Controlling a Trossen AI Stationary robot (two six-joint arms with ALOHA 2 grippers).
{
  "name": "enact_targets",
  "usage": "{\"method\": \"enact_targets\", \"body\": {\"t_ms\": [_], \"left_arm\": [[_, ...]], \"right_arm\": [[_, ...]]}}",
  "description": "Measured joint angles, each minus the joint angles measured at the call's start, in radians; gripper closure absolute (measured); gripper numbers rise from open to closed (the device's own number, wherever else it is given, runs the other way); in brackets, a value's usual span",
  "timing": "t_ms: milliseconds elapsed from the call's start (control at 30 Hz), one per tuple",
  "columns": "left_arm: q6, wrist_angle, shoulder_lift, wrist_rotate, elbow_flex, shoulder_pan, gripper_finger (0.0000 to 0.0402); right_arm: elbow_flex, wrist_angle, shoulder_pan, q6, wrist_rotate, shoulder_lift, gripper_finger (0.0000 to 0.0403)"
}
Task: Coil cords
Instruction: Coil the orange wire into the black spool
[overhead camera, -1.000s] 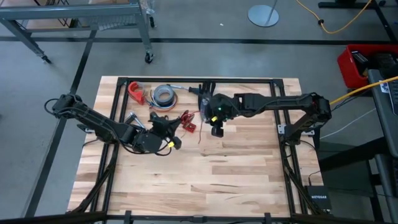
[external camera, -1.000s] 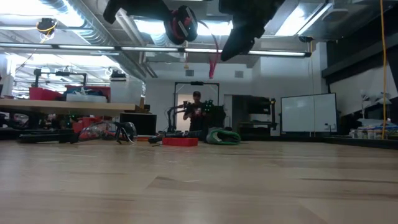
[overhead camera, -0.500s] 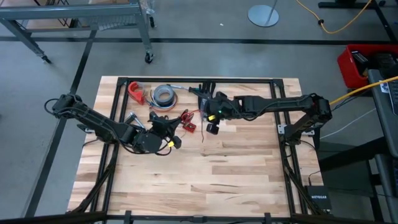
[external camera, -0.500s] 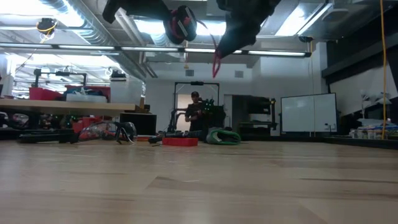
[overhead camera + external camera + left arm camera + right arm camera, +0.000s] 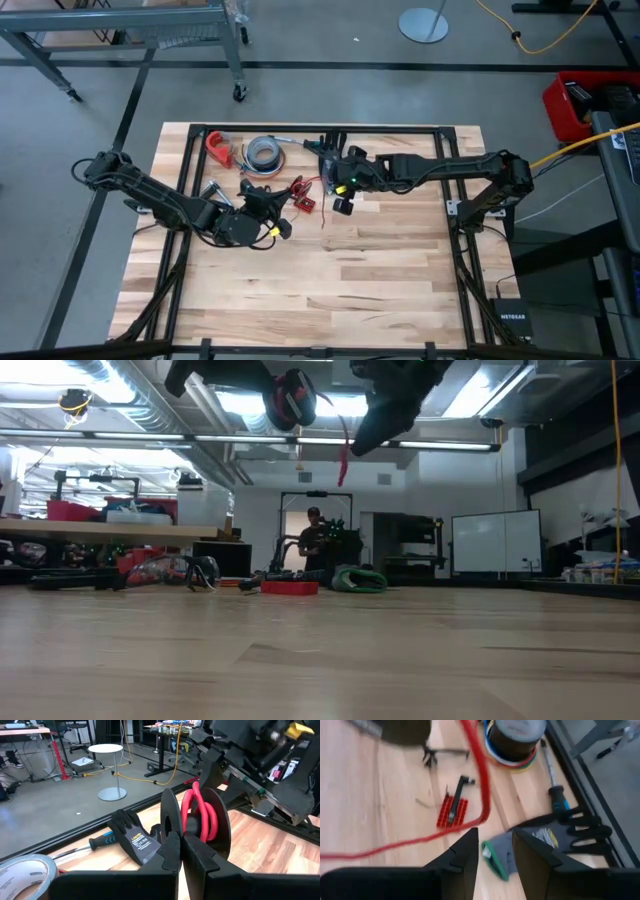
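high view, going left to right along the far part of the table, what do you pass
red clamp → grey tape roll → red cord held up by the left gripper → right gripper

The thin red cord (image 5: pixel 197 812) is wound on a flat black round spool (image 5: pixel 170 827). A black fabric glove (image 5: pixel 131 831) carries white lettering and a green cuff edge. The pale blond wooden table (image 5: pixel 350 270) shows brown streaks. A small red ribbed connector piece (image 5: pixel 452 811) has a black bar across it. The screwdriver's (image 5: pixel 559 795) handle is blue and black.
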Motion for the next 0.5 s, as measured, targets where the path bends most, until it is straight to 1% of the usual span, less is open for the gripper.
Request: {"method": "enact_targets", "body": {"t_ms": [100, 300, 500], "left_arm": [[0.000, -0.002, 0.000, 0.000, 0.000, 0.000, 0.0402], [0.008, -0.004, 0.000, 0.001, 0.000, 0.000, 0.0402], [0.015, -0.003, 0.000, 0.001, 0.000, 0.000, 0.0402]], "right_arm": [[0.000, -0.088, 0.000, -0.026, 0.000, 0.000, 0.0281], [0.000, -0.366, 0.000, -0.027, 0.001, -0.028, 0.0281], [0.000, -0.446, 0.000, -0.026, 0.044, -0.118, 0.0281]]}}
